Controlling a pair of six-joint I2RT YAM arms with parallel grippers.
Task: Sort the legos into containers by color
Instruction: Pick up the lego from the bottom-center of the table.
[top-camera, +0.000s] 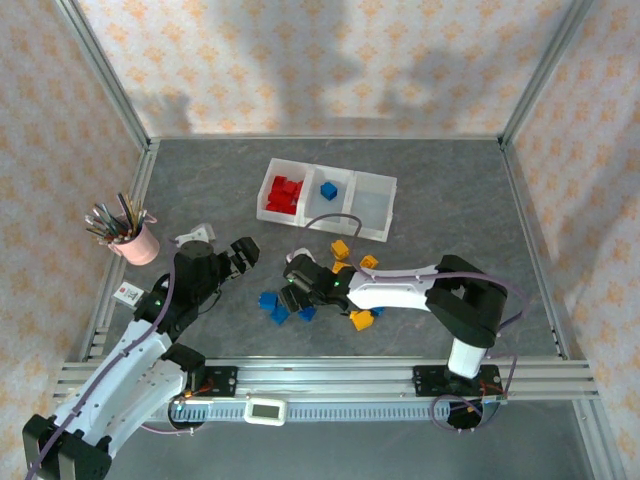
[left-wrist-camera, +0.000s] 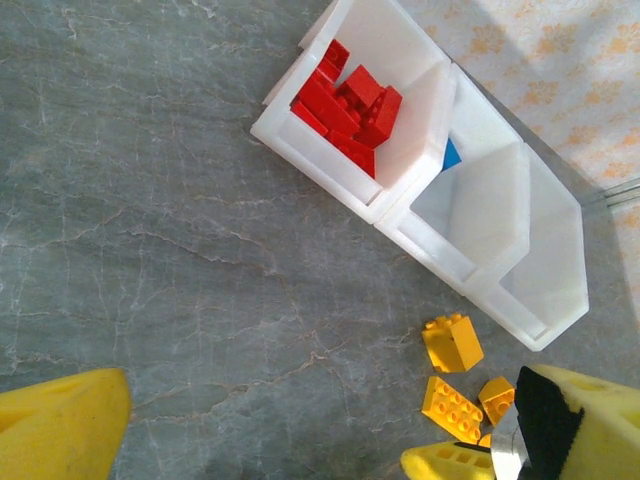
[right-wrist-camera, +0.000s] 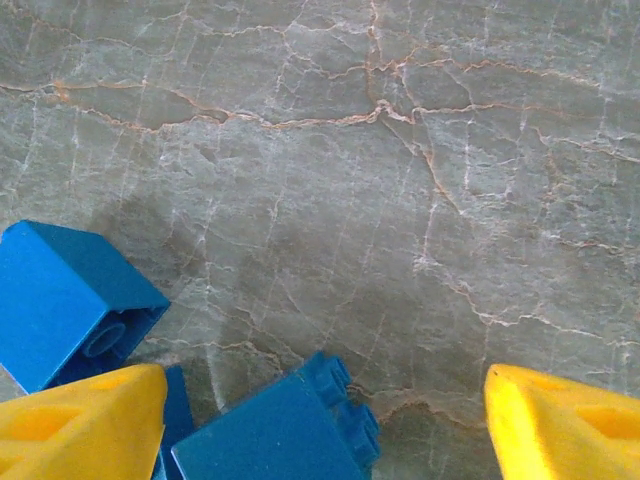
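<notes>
Over the near blue legos (right-wrist-camera: 70, 290), right pincer (right-wrist-camera: 320, 410) hangs released; closing could catch two at once or scatter them

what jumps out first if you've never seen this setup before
The heap of red legos packed into the left-hand bin of the containers, toward the back in the top view, catches the eye first. One blue brick sits alone in the middle bin. Nearer the front, the right gripper hovers open over loose blue legos, with yellow legos scattered beside it.
</notes>
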